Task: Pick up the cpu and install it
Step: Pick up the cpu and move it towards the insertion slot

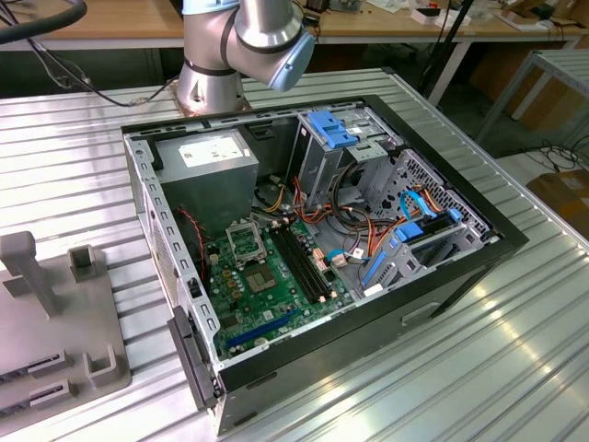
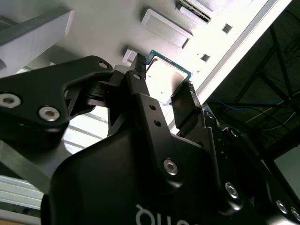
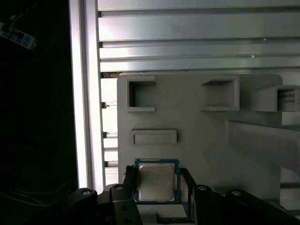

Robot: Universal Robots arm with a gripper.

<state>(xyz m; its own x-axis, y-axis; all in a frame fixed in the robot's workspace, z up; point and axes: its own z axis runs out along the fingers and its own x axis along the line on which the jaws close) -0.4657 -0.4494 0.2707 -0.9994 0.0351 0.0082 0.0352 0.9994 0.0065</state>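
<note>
Slippage looked the main risk: the jaws were closed on the cpu (image 3: 157,181) by two thin edges, held over the grey holder (image 3: 201,136). A jolt could tilt or drop it, and a tilted chip would seat badly in the board's socket (image 1: 247,241).

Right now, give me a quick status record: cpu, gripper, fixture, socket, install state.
cpu: silver top visible, over the grey fixture plate
gripper: shut on the cpu's two opposite edges
fixture plate: on the slatted metal table, at the exterior view's left of the open PC case
socket: metal-framed, on the green motherboard inside the case, looks empty
install: not done
</note>
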